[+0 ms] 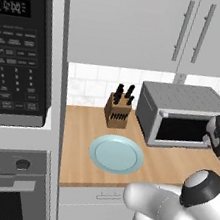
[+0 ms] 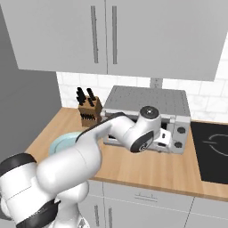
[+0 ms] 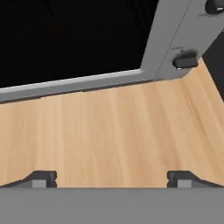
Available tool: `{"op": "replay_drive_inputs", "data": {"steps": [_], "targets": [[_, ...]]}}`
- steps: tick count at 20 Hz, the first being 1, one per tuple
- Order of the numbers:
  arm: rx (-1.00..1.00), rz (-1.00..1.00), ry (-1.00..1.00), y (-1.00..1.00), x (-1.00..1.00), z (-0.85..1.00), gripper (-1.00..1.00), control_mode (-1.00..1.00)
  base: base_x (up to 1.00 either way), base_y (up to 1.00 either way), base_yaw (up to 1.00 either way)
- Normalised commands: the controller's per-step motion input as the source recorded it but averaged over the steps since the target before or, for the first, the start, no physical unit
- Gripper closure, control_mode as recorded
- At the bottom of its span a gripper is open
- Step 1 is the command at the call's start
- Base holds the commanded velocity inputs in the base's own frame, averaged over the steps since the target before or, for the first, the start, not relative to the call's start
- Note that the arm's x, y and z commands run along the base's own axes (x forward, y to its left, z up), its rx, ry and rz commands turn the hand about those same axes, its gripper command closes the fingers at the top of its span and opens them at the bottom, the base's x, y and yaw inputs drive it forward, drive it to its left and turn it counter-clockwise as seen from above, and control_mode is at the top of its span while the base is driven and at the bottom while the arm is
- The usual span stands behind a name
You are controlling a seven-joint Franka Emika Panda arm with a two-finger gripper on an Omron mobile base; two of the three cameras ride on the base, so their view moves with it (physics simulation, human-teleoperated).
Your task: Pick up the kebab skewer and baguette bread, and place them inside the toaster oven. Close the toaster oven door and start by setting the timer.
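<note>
where arm hides oven: knife block [image 1: 117,112], plate [image 1: 116,154]

Home kitchen: wood counter [image 1: 83,128], microwave [image 1: 19,46], knife block [image 1: 117,111], wall cabinets [image 2: 102,35], stovetop [image 2: 211,151]

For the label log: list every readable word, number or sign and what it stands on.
Microwave display: pale digits, too blurred to read.
Microwave keypad: rows of button labels, too small to read.
Toaster oven knob panel: no legible marks.
Nothing else bears text.
</note>
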Motion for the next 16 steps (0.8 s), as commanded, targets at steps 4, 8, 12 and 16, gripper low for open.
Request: {"op": "replay_drive_inputs", "data": {"steps": [4, 8, 12, 16], "targets": [[0.34, -0.21, 0.00, -0.27, -0.03, -0.02, -1.00, -1.00, 0.00, 0.00, 0.00], [0.36, -0.11, -0.08, -0.41, -0.17, 0.00, -1.00, -1.00, 0.00, 0.00, 0.00], [0.13, -0.04, -0.35, -0.18, -0.13, 0.00, -1.00, -1.00, 0.00, 0.00, 0.00], [0.15, -0.18, -0.12, -0.02, 0.24, 0.00, -1.00, -1.00, 0.00, 0.00, 0.00]]}}
